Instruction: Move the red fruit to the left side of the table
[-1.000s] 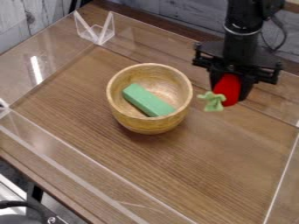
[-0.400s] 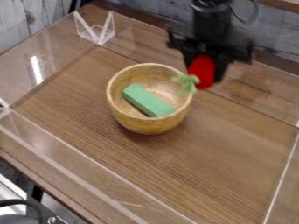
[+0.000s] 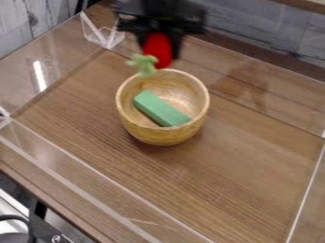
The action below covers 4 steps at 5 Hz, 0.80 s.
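My black gripper (image 3: 158, 45) is clenched on the small glossy red strawberry-shaped fruit (image 3: 156, 47), green stem down, carried above the far rim of the round wooden bowl (image 3: 162, 106) to clear it, left side unreached.

A lab test bench: clear acrylic walls (image 3: 51, 52) fence a wood-grain table (image 3: 241, 142) beneath a robot arm (image 3: 159, 11).

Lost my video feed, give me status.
Gripper shut on red fruit, carried above the table. Wooden bowl with green block just below it.
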### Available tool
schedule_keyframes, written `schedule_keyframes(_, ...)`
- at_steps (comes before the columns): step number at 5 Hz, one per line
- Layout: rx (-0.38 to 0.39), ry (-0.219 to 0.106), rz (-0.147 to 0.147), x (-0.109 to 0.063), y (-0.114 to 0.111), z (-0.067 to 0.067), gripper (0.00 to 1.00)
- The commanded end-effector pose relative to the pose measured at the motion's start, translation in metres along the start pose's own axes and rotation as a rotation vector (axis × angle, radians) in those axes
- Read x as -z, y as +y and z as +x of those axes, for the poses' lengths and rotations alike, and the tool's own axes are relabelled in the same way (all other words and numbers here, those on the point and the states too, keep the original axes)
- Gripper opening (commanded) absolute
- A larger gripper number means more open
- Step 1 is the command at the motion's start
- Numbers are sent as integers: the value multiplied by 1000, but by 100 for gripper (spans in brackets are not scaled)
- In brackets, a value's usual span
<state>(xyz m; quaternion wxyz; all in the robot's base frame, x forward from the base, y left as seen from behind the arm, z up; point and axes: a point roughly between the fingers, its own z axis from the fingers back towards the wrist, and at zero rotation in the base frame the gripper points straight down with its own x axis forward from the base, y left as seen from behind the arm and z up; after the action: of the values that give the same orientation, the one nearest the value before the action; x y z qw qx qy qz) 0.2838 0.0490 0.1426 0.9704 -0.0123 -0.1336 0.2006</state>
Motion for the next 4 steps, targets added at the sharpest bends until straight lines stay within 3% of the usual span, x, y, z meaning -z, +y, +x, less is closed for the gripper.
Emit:
schedule_keyframes(1,-64,-74,15,-14,37,28,0)
schedule_keyframes(3,-183,-91,86,-1,101,43,0)
schedule_keyframes(4,-163,-92,104,23,119,50,0)
